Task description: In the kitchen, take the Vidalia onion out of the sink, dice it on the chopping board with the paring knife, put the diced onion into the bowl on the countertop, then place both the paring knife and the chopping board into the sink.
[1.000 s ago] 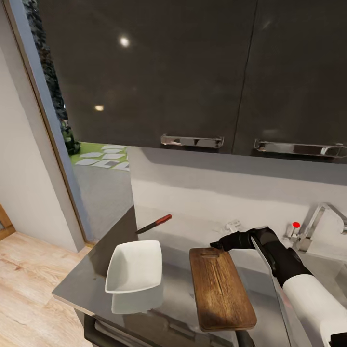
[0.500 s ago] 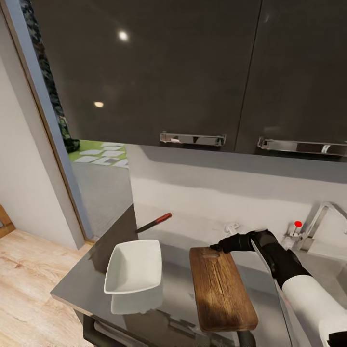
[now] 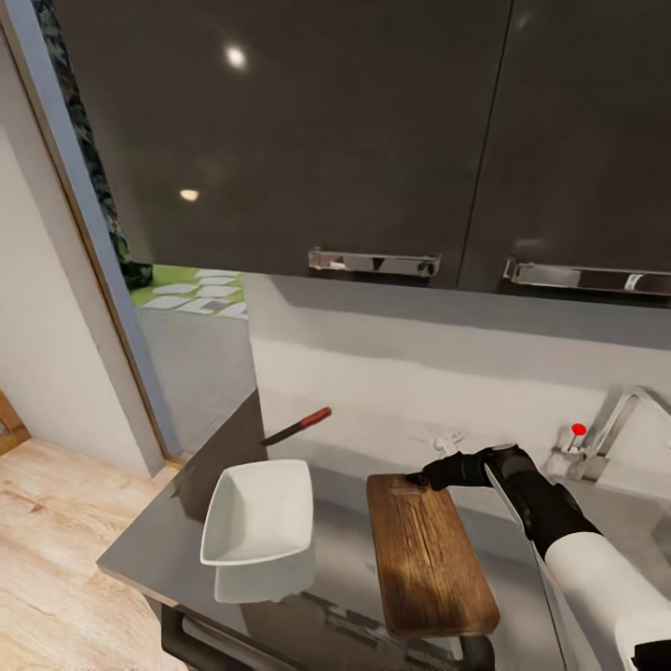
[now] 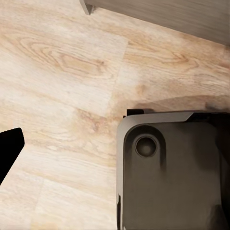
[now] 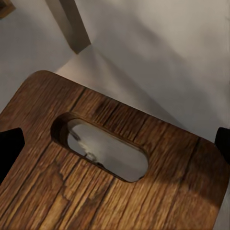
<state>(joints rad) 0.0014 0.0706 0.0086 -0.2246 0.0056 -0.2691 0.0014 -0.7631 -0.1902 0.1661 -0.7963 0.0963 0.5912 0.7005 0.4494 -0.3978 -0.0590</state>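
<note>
The brown wooden chopping board point(image 3: 424, 559) lies on the grey countertop point(image 3: 345, 568), right of the white bowl point(image 3: 256, 513). Behind the bowl, near the wall, lies the paring knife point(image 3: 296, 427) with its red handle. My right gripper point(image 3: 417, 480) hovers at the board's far end. In the right wrist view it is open, with its fingertips point(image 5: 9, 148) wide apart on either side of the board's handle slot point(image 5: 105, 148). One fingertip point(image 4: 9, 148) of my left gripper hangs over the wooden floor. The Vidalia onion is out of view.
The chrome faucet point(image 3: 615, 424) with its red knob point(image 3: 578, 430) stands at the right by the wall, where the sink begins. Dark upper cabinets point(image 3: 373, 140) hang overhead. The counter ends left of the bowl at a doorway. My dark base point(image 4: 167, 172) shows in the left wrist view.
The head camera has tilted down a little, so the whole picture shifted. My right gripper has sunk slightly closer to the board's far end. Bowl, knife and board lie as before.
</note>
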